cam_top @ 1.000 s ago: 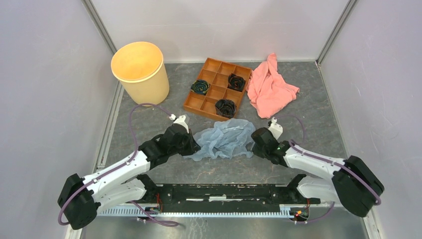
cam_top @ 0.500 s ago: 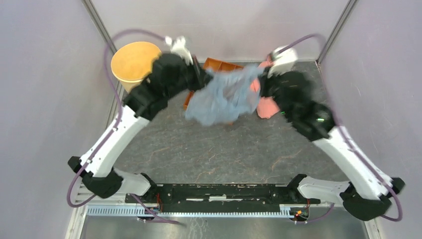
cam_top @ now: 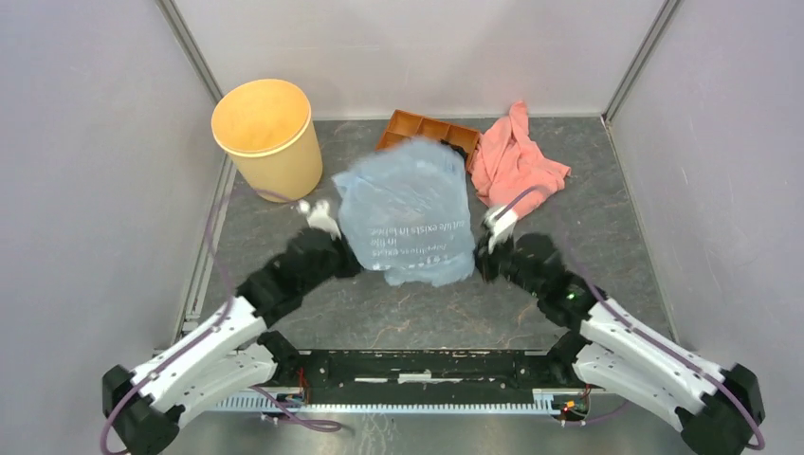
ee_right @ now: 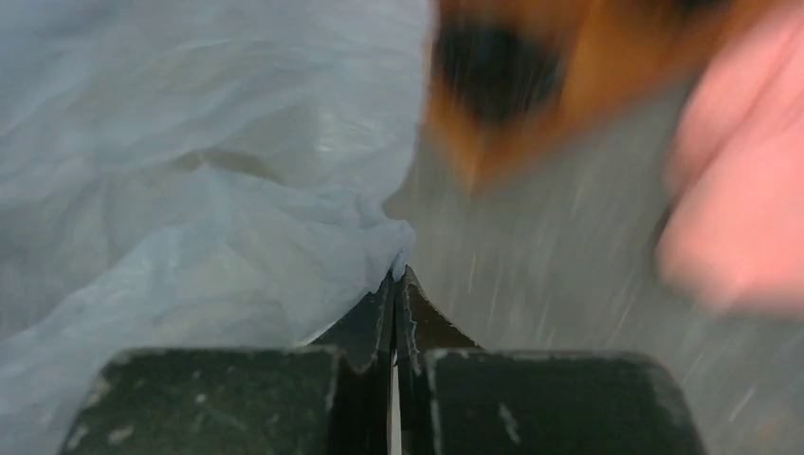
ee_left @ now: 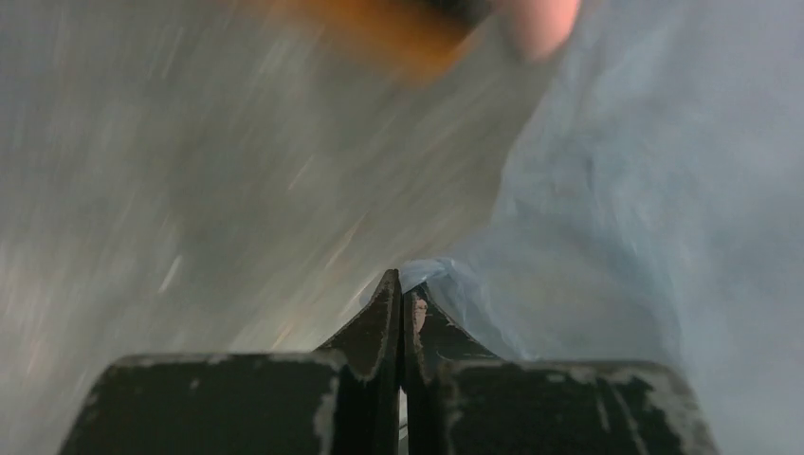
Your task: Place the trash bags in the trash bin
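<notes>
Drawn back and unfurled, trash bag point(cam_top: 408, 213) spread between left pincer point(ee_left: 400, 284) and right pincer point(ee_right: 396, 277), both clamping it

Left fingers point(ee_left: 379, 327) tight on the edge of the blue trash bag point(ee_left: 626, 218), blurred table point(ee_left: 190, 190) beyond

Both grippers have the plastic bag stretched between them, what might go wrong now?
The left gripper and right gripper each pinch only a thin edge of the trash bag, so the film may slip or tear. Spread wide, it overhangs the orange tray and might snag, or drape over the trash bin rim.
</notes>
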Action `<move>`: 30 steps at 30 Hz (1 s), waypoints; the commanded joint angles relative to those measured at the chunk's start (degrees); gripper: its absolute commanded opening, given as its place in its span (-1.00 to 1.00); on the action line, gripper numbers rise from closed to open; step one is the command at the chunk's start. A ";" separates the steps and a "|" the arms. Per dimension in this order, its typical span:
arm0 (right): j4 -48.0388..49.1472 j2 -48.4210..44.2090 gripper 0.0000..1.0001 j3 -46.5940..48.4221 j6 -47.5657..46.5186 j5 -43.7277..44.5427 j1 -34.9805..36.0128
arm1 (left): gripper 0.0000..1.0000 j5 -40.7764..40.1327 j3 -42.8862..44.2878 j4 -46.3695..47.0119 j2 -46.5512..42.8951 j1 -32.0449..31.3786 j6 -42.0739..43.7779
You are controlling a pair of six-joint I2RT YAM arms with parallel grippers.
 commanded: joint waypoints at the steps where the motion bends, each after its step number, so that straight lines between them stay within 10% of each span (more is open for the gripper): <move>1: -4.26 -2.98 -0.99 -10.56 5.91 -10.80 1.38 | -0.96 3.31 -12.71 -5.47 -6.83 -0.08 -11.60; 12: -14.85 9.88 -0.99 51.68 -7.93 -7.12 1.61 | -0.96 13.48 52.68 -10.67 14.31 -0.08 6.73; 16: 3.57 0.40 -0.99 32.67 -3.83 -10.61 1.57 | -0.96 5.11 37.62 -1.97 5.32 -0.08 7.00; 19: 2.98 0.10 -0.99 13.87 -1.00 -4.33 1.66 | -0.96 -9.26 19.01 -12.18 2.01 -0.09 0.24; 24: 1.42 1.08 -0.99 -12.23 6.30 -13.67 2.76 | -0.96 -0.62 -8.31 -16.52 -0.76 -0.08 -9.77; 27: 4.32 -7.06 -0.99 -10.54 6.83 -8.96 2.81 | -0.96 -0.02 -8.73 -10.55 -12.38 0.00 -10.39; 30: -3.24 0.93 -0.99 11.09 -1.49 -6.10 2.82 | -0.96 -4.04 11.33 -11.88 -2.94 0.01 -0.84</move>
